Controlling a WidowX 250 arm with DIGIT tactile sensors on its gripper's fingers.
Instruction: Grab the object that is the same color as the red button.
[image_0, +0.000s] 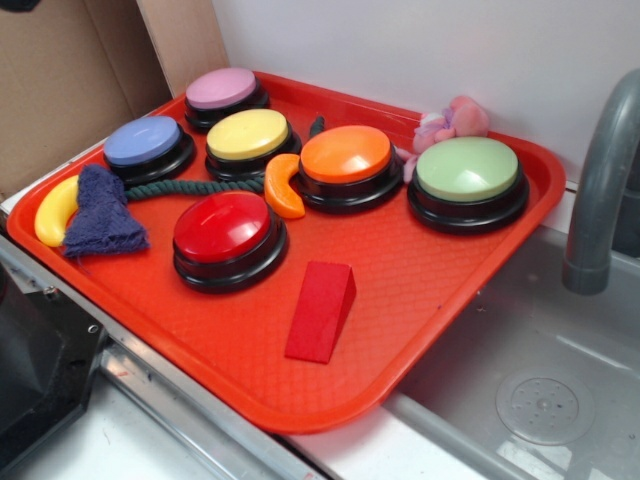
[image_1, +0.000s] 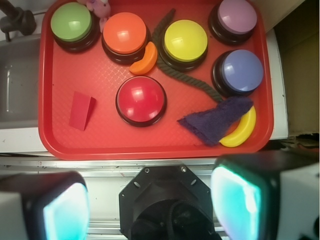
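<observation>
Red wedge (image_1: 82, 110) on tray (image_1: 150, 142) | gripper (image_1: 150, 205) apart, open, empty

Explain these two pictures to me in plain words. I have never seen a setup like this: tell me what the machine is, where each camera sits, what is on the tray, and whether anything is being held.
One camera stands outside, looking at a red tray beside a sink. The other rides on the robot arm's wrist and looks down: the two blurred pale pads at the bottom are the fingers of the gripper, set wide apart with nothing between them.

On the tray sit six dome buttons: the red button, plus orange, yellow, green, blue and pink ones. Near the red button lies a small red wedge block, not touching it. There are also an orange crescent, a yellow crescent, a dark blue cloth, a green rope and a pink soft toy.
</observation>
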